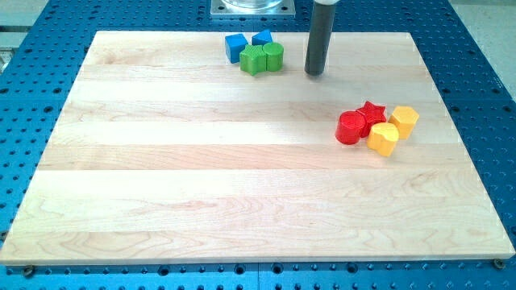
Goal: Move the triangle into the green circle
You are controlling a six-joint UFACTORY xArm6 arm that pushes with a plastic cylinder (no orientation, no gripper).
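My tip [314,73] is at the view's top, right of centre, on the wooden board. A green circle block [273,56] stands just left of it, a short gap away. A green star-like block [252,60] touches the circle's left side. A blue triangle-like block [262,38] sits just above the green circle, and a blue cube [235,47] lies to its left, above the green star. The four blocks form one tight cluster. My tip touches none of them.
At the view's right a second cluster holds a red cylinder [350,128], a red star [371,113], a yellow hexagon-like block [404,120] and a yellow block [384,138]. The board's [242,193] edges meet a blue perforated table [476,48].
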